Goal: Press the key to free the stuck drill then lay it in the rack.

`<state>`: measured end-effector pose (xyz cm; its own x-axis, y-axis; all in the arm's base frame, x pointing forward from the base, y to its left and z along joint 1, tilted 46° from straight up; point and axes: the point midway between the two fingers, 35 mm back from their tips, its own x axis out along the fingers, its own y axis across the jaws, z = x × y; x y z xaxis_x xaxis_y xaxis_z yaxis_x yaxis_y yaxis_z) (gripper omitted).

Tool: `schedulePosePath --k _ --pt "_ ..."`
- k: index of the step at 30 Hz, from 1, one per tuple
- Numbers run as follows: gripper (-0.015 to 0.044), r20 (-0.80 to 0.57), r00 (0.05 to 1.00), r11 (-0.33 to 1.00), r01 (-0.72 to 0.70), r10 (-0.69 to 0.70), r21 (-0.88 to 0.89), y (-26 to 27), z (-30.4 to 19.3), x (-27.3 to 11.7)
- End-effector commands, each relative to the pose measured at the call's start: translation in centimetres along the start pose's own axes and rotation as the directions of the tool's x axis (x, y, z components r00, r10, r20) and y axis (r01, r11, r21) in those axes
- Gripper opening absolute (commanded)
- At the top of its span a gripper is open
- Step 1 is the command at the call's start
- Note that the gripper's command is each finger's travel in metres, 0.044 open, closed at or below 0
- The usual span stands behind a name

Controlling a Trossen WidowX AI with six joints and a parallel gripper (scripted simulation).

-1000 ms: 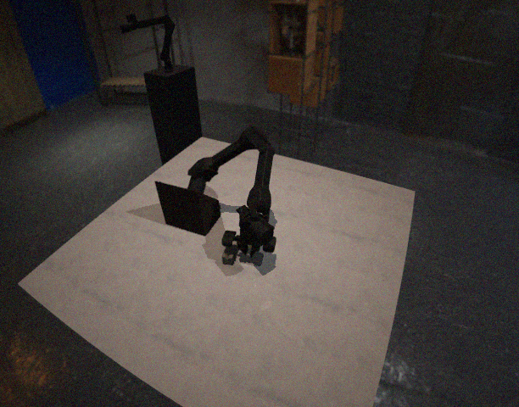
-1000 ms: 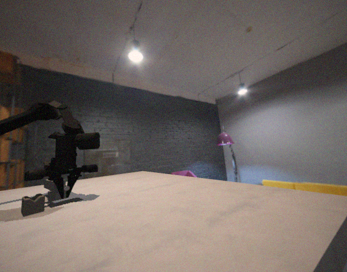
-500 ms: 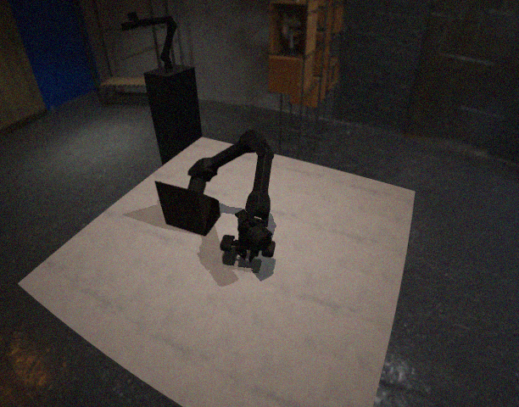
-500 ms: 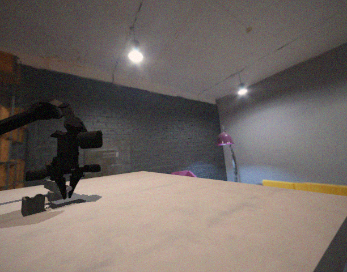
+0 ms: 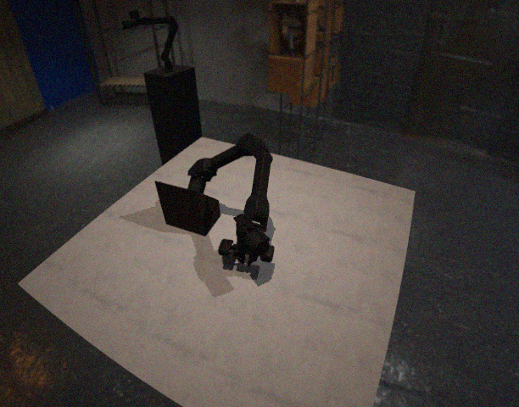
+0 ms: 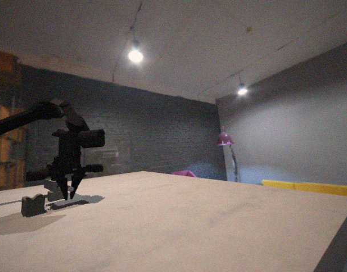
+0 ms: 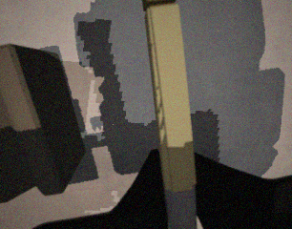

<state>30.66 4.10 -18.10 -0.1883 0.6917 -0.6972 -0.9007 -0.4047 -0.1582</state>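
Loft-like workshop or studio, exact kind unclear, pale tabletop (image 5: 320, 350) (image 6: 197, 222) (image 7: 281, 29) beneath the fingers (image 6: 64, 188), bright ceiling lamps (image 6: 135, 55) above them, dark brick wall (image 6: 156, 131) behind, second robot arm (image 5: 170, 36) on a pedestal well apart.

Dim, grainy pics – ceiling lamps (image 6: 135, 55) glare, hard shadows (image 5: 209, 267) (image 6: 24, 224) (image 7: 184, 91).

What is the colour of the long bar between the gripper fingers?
Pale yellow, darker toward the fingers; the wrist view shows it best.
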Motion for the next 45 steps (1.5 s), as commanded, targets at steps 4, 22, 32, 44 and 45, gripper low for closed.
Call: schedulePosePath --k 4,22,32,44,45 --pt "0.0000 -0.004 1.000 1.000 0.000 0.000 -0.008 0.0 0.0 -0.4" --pt "0.0000 -0.005 1.000 1.000 0.000 0.000 -0.008 0.1 0.1 -1.4" --pt "0.0000 -0.005 1.000 1.000 0.000 0.000 -0.008 0.1 0.2 -1.9" --pt "0.0000 -0.005 1.000 1.000 0.000 0.000 -0.008 0.2 0.3 -2.5" --pt "0.0000 -0.005 1.000 1.000 0.000 0.000 -0.008 0.2 0.3 -2.6"
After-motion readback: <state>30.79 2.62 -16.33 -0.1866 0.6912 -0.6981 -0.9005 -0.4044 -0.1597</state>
